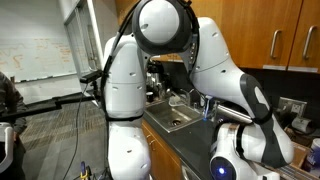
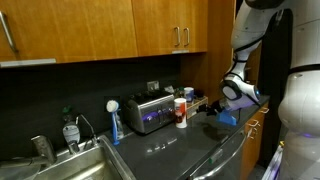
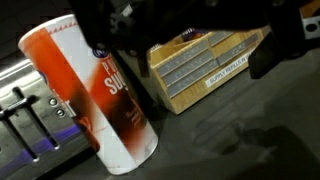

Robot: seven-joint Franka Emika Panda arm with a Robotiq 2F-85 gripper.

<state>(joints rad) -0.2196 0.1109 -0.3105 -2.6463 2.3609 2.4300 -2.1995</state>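
I'm working in a kitchen: brown wooden wall cabinets (image 2: 100, 30) above a silver metal toaster (image 2: 148, 112), a steel sink (image 2: 75, 165) beside it.

The dark countertop (image 2: 170, 150) has a steel sink (image 2: 70, 168) set into it. On it stand a toaster (image 2: 150, 113), an upright red-and-white canister (image 2: 181, 112) just beside the toaster, and a wooden box (image 3: 205, 62) near the canister.

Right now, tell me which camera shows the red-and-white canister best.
The wrist view: the red-and-white canister fills the left half, close up, beside the toaster. In an exterior view it is only a small upright shape by the toaster. It shows nowhere else.
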